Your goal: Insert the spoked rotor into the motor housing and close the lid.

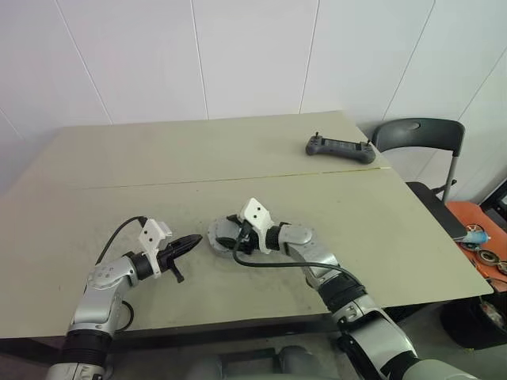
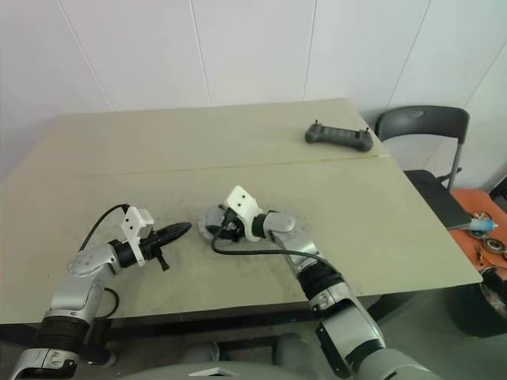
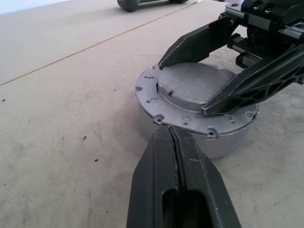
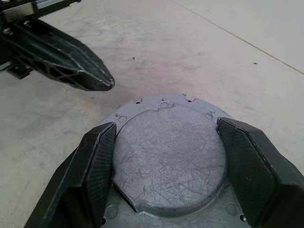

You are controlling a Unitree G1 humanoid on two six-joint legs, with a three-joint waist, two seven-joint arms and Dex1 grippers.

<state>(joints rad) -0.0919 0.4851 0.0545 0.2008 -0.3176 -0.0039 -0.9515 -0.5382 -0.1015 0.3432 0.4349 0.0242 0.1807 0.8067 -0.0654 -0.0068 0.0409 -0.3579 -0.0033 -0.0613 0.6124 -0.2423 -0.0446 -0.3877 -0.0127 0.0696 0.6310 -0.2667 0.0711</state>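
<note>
The lid (image 4: 168, 156), a scratched grey disc with a notched, screw-holed rim, lies flat on the pale grey motor housing (image 3: 223, 145) near the table's front middle. My right gripper (image 4: 166, 124) reaches over it from the right. Its two fingers (image 3: 247, 83) press against opposite sides of the lid's raised centre. My left gripper (image 3: 168, 130) is shut with nothing in it. Its tip (image 1: 194, 240) points at the lid's rim from the left, nearly touching it. The spoked rotor is hidden.
A dark handheld controller (image 1: 340, 148) lies at the table's (image 1: 142, 158) far right corner. A black chair (image 1: 420, 134) stands beyond the table's right edge, beside an orange surface (image 1: 475, 229) with small parts on it. A seam runs across the tabletop behind the work.
</note>
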